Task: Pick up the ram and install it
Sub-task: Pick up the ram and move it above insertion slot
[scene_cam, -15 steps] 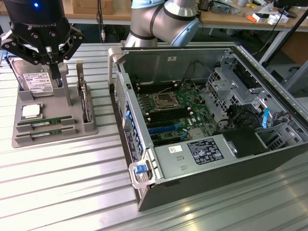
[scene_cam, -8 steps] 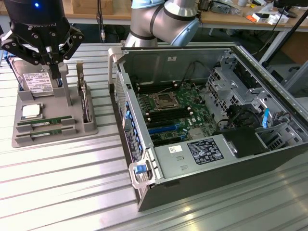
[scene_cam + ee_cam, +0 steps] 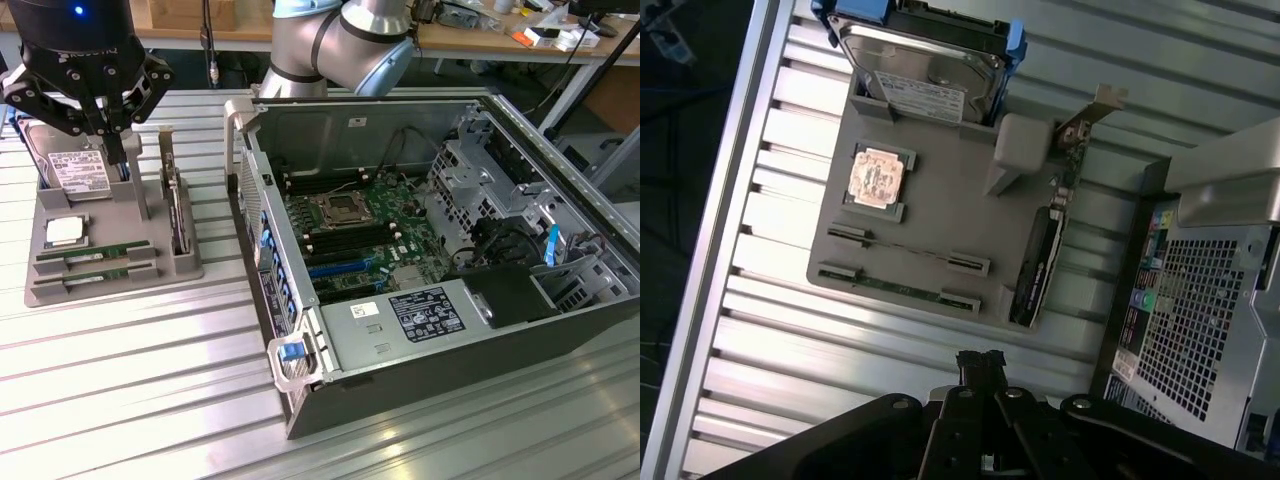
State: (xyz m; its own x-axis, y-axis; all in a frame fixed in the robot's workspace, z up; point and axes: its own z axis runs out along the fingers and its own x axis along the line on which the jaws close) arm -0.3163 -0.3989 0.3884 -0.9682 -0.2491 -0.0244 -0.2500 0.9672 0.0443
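Two ram sticks (image 3: 95,256) (image 3: 95,274) stand on edge in the slots of a grey holder tray (image 3: 115,285) at the exterior view's left. From the wrist camera they are thin lines, one ram stick (image 3: 908,250) beside the other (image 3: 895,286). My black gripper (image 3: 116,150) hangs high above the near part of the tray, by the ram sticks, with its fingers pressed together and nothing between them. Its shut fingertips (image 3: 980,362) point at the tray's ram side.
The tray also holds a hard drive (image 3: 70,170), a square processor chip (image 3: 62,232) and an expansion card (image 3: 178,215). An open computer case (image 3: 300,345) with its motherboard (image 3: 360,235) and memory slots lies to the exterior view's right. The table is ribbed aluminium.
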